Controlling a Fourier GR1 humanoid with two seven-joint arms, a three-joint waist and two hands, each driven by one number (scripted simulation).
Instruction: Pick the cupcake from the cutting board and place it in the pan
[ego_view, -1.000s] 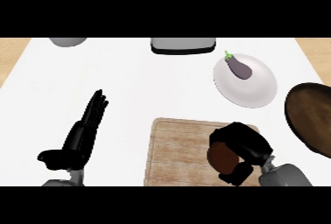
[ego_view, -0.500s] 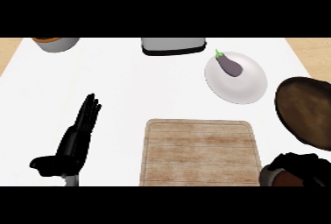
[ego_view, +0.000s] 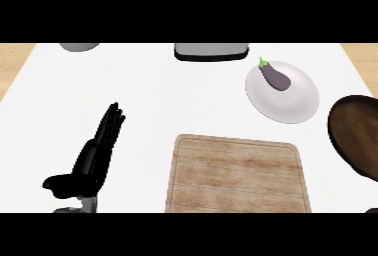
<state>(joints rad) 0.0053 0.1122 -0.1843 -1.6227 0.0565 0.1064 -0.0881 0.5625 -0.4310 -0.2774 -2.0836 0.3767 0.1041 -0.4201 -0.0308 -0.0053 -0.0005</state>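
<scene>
The left robot hand (ego_view: 92, 155) rests on the white worktop (ego_view: 148, 90) with straight, released fingers, left of the wooden cutting board (ego_view: 236, 175). The cupcake and the right robot hand are not visible. The dark pan (ego_view: 358, 135) lies at the right edge, beside a white plate (ego_view: 288, 102) carrying an eggplant (ego_view: 275, 77)

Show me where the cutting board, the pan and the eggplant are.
cutting board (ego_view: 236, 175): head view, bare middle of its wooden top.
pan (ego_view: 358, 135): head view, dark inner floor.
eggplant (ego_view: 276, 77): head view, middle of its purple body.
</scene>
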